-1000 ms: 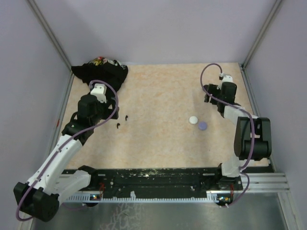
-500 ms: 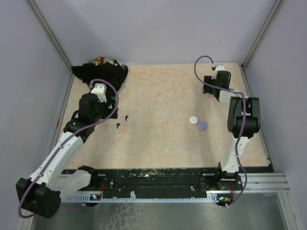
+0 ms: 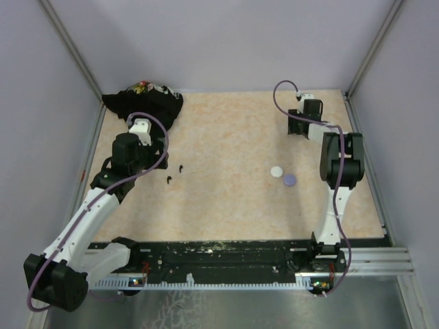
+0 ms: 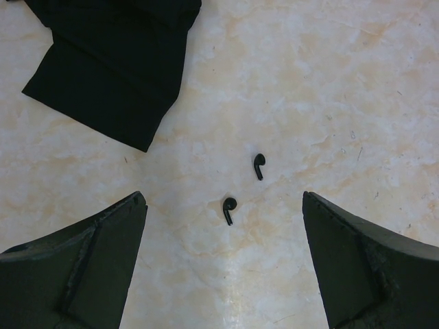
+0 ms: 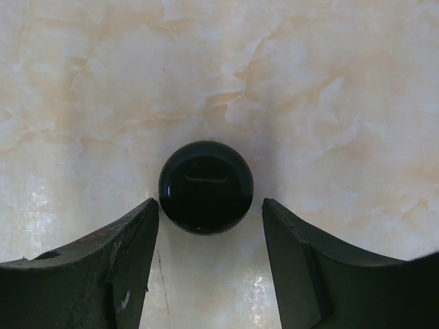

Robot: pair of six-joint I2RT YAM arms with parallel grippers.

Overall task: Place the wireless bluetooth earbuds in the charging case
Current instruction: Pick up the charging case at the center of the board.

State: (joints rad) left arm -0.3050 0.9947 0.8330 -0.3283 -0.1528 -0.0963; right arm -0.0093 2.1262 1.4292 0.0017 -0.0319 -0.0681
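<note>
Two tiny dark earbuds (image 4: 258, 165) (image 4: 228, 208) lie on the marbled table; they also show in the top view (image 3: 181, 166) (image 3: 169, 180). My left gripper (image 4: 223, 196) is open and empty, hovering above them with both earbuds well below its fingertips; in the top view it (image 3: 160, 155) is at the left. My right gripper (image 5: 209, 203) is open at the far right of the table (image 3: 293, 127). A glossy black round case (image 5: 206, 186), closed, lies between its fingertips, untouched. No lavender or white earbuds are in view.
A white disc (image 3: 276, 172) and a lavender disc (image 3: 289, 180) lie side by side right of centre. A crumpled black cloth (image 3: 144, 103) sits at the back left, its edge in the left wrist view (image 4: 110, 75). Walls enclose the table.
My right arm has swung back and left toward the far edge, bringing its gripper over the black case. My left arm has barely moved.
</note>
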